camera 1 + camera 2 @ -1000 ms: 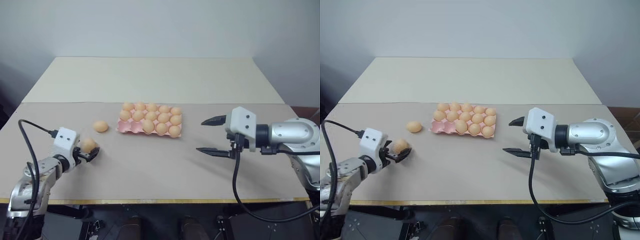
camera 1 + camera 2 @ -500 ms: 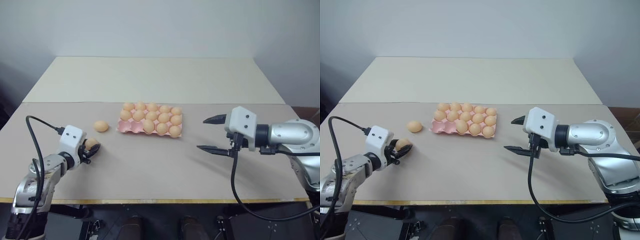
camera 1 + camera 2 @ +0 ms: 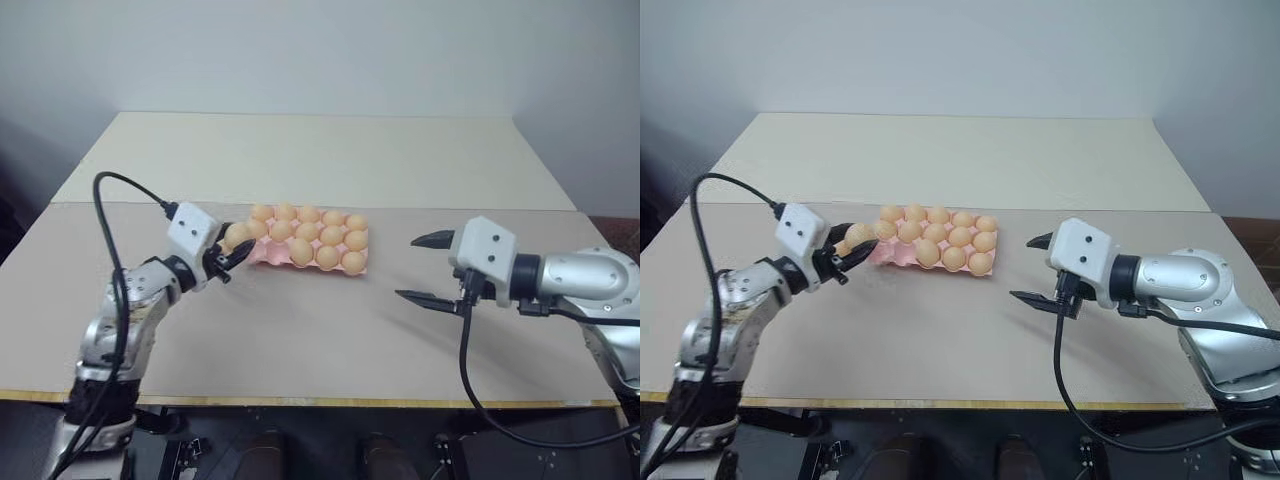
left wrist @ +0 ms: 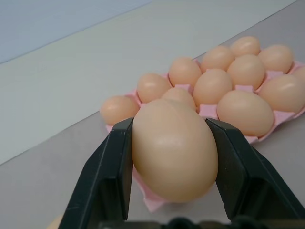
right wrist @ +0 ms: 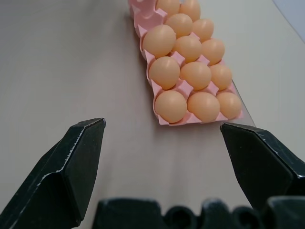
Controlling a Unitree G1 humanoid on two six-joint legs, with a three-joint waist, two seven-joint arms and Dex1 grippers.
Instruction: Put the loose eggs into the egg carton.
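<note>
I've got the left gripper (image 3: 236,255) pinching one egg (image 4: 174,149) between its two black fingers (image 4: 110,171), clamped on the egg's sides so the rounded body bulges out in front and nothing covers the end that has to go into a cup. The left arm reaches in from the near left, forearm angled up and to the right, the gripper roughly level and pointing at the left end of the egg carton (image 3: 270,255). The egg hangs just beside that left edge, above the table (image 3: 300,330), not yet over a cup.

The carton itself sits mid-table, most cups filled; the two free cups are at this left end.

My right gripper (image 3: 428,269) waits well apart on the right, fingers spread wide, holding nothing, aimed toward the carton's right end.
</note>
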